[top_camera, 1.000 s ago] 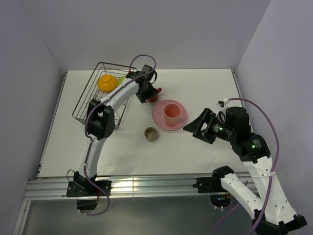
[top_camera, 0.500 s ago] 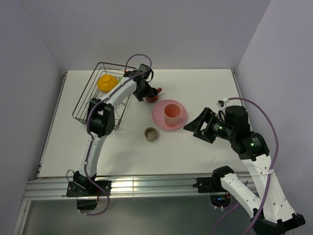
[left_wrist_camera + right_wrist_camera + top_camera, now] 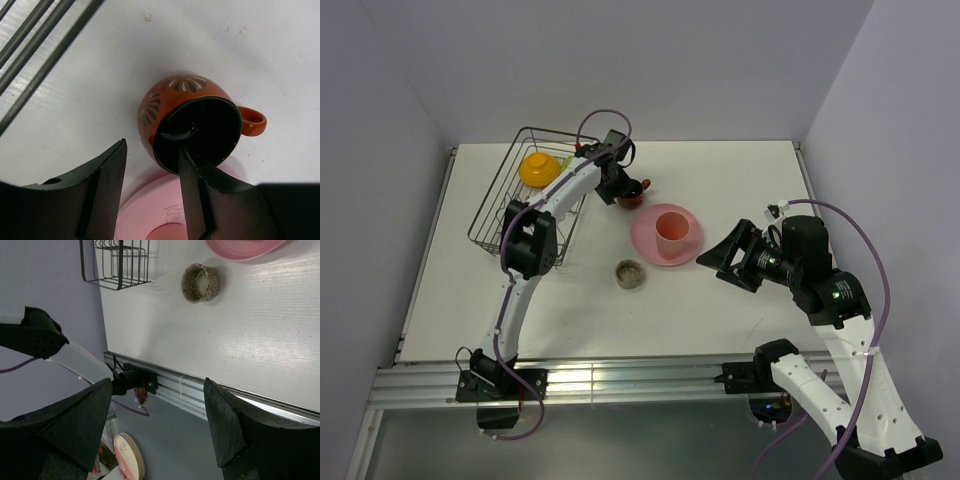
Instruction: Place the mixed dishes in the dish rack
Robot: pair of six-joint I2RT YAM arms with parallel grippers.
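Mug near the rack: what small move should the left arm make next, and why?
Probably close the left end effector on the mug wall. One finger is inside the mouth, the other stands outside with a gap, so the wall is straddled but not yet pinched.

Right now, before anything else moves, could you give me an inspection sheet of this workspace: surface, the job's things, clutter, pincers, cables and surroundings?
Surface: white table, lightly scuffed.
Job's things: black wire dish rack holds the orange-yellow bowl and a yellow-green-sided bowl, mostly hidden; dark red-brown handled mug on the table beside the rack; pink tumbler standing on the pink plate; small grey-brown dish alone on the table.
Clutter: nothing seen.
Pincers: left pincer open, one finger inside the mug, the other outside with a gap; right pincer open, empty.
Cables: purple cable along each arm, clear of the dishes.
Surroundings: pale walls on three sides; metal rail at the near edge.
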